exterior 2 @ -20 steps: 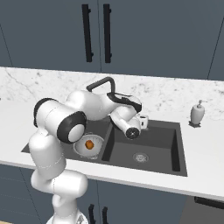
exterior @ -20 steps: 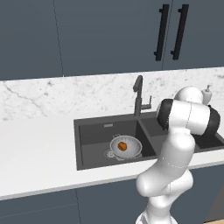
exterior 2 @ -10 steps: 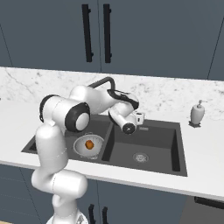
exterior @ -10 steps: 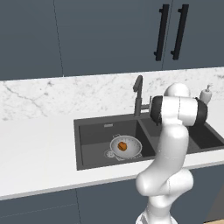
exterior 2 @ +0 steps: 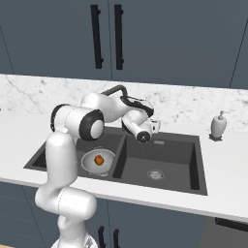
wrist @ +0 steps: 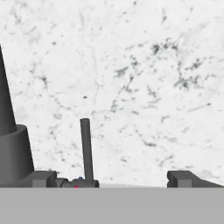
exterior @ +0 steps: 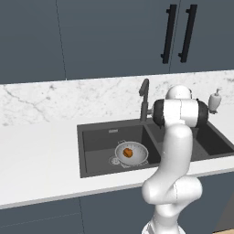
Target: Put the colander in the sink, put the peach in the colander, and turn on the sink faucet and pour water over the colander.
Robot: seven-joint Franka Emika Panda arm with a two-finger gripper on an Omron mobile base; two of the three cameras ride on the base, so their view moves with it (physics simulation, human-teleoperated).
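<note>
One peach (exterior: 128, 153) sits in the colander (exterior: 131, 153) in the sink (exterior: 93, 139); jaws spread, seemingly flanking the faucet lever (wrist: 86, 151).

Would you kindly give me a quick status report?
Gripper open, at the sink faucet lever. Peach in colander, in left sink basin. No water running.

We see a white countertop holding the dark double sink (exterior: 93, 135), the gooseneck faucet (exterior: 144, 98) behind it, and a white soap dispenser (exterior 2: 218, 127) at right
</note>
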